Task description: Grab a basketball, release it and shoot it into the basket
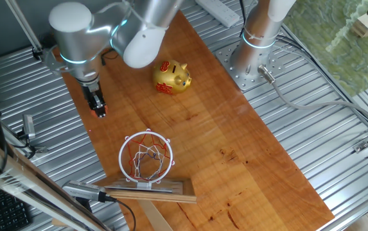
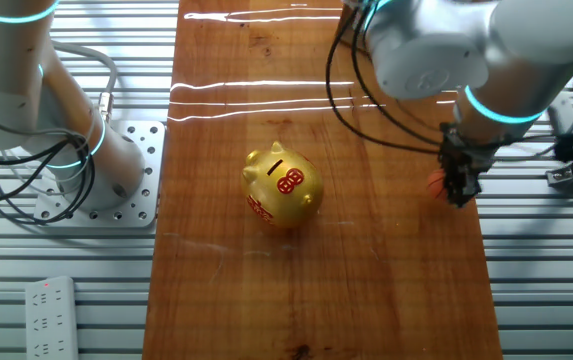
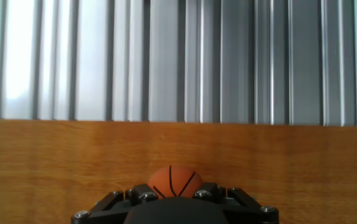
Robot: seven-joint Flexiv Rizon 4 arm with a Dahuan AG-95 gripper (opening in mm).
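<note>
basketball (image 3: 172,180) | between pincer (image 3: 173,194) fingers | near wooden board (image 3: 290,162) edge

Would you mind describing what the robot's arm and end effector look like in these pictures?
The arm is a chain of thick, rounded, matte silver-grey segments, with glowing cyan light rings at the joints. Thin black cables loop along it near the wrist. The end effector is small, black and narrow, with two slim fingers; the hand view shows black linkage bars with silver screw heads at its base.
</note>
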